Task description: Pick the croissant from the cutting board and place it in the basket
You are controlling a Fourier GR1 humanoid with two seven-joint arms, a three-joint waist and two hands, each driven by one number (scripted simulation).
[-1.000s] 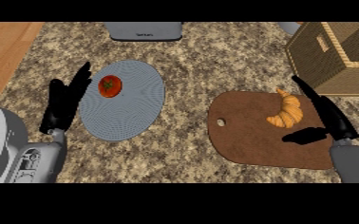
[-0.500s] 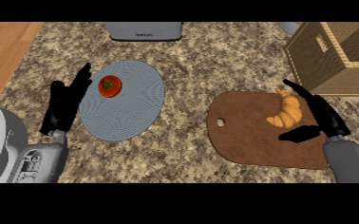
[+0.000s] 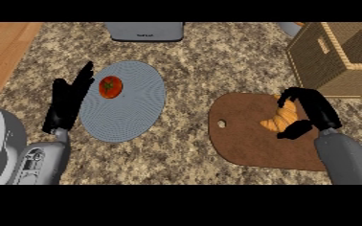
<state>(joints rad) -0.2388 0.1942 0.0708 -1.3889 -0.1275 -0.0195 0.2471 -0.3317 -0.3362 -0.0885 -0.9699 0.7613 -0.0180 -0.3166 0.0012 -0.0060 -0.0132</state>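
Two hands show: right hand (image 3: 315, 111) curls around the croissant (image 3: 282, 118) on the cutting board (image 3: 247, 141), lower right; left hand (image 3: 68, 100) rests open beside the plate (image 3: 130, 110), basket (image 3: 332, 52) upper right

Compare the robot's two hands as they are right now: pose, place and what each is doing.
The left hand has straight fingers pointing up the view; the right hand has fingers and thumb curled. The left hand sits at the left rim of the grey plate, holding nothing; the right hand is over the cutting board, closing round the croissant. Both are black, on grey forearms.
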